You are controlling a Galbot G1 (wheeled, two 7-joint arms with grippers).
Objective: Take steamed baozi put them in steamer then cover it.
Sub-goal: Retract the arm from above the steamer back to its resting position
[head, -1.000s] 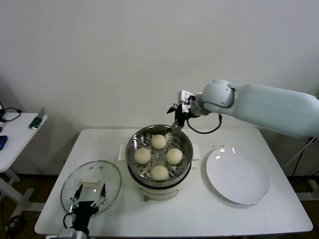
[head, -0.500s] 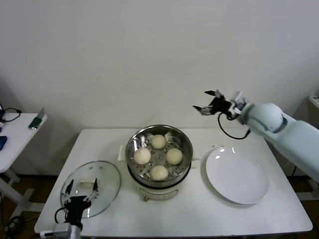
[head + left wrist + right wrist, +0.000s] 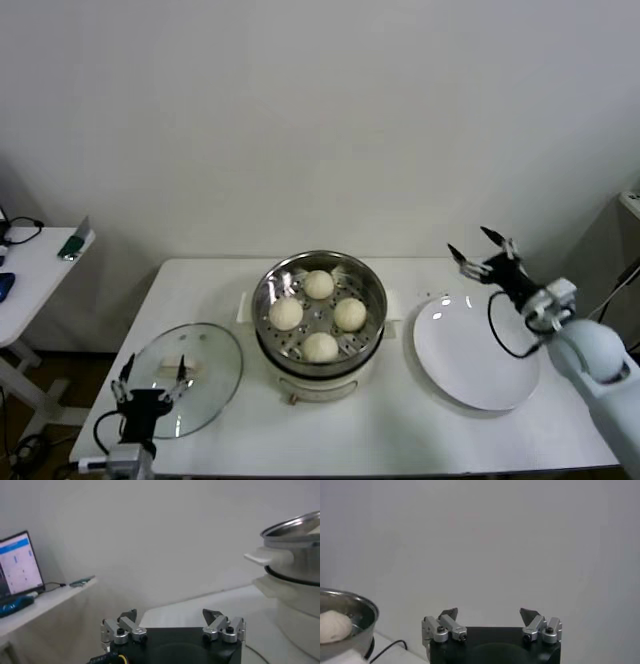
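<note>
Four cream-white baozi [image 3: 319, 315] lie inside the shiny steel steamer [image 3: 372, 285], which sits on a white cooker base in the table's middle. The steamer's rim also shows in the left wrist view [image 3: 292, 530], and one baozi [image 3: 334, 626] shows in the right wrist view. The clear glass cover [image 3: 210, 355] with its cream handle lies flat on the table, left of the steamer. My left gripper [image 3: 152, 377] is open and empty, raised above the cover's near edge. My right gripper [image 3: 482, 249] is open and empty, raised at the far right above the plate's back edge.
A flat white plate [image 3: 476, 355] lies right of the steamer. A small side table [image 3: 40, 262] with a laptop stands far left; it shows in the left wrist view [image 3: 45, 600] with a lit screen [image 3: 20, 562]. A white wall stands behind.
My right arm has swung away from the steamer's back rim to the right, now beyond the plate. My left gripper has slid slightly left along the cover's near edge.
</note>
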